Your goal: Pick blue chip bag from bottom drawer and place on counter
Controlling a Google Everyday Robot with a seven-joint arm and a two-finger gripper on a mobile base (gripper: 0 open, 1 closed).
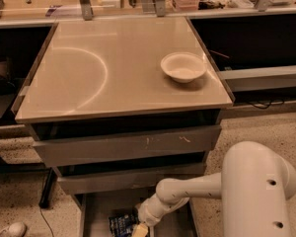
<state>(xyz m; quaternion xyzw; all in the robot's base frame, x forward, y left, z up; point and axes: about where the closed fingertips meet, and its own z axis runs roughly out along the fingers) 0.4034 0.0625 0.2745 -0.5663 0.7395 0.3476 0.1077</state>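
The blue chip bag lies on the floor of the open bottom drawer, at the bottom edge of the camera view. My gripper reaches down into that drawer from the right and sits right beside the bag, touching or nearly touching its right side. Most of the gripper is cut off by the frame edge. The counter is the glossy beige tabletop above, with a faint curved arc mark on its left half.
A white bowl stands on the counter's right side. Two grey drawer fronts are shut above the bottom drawer. My white arm fills the lower right. A shoe and a cable lie on the floor at left.
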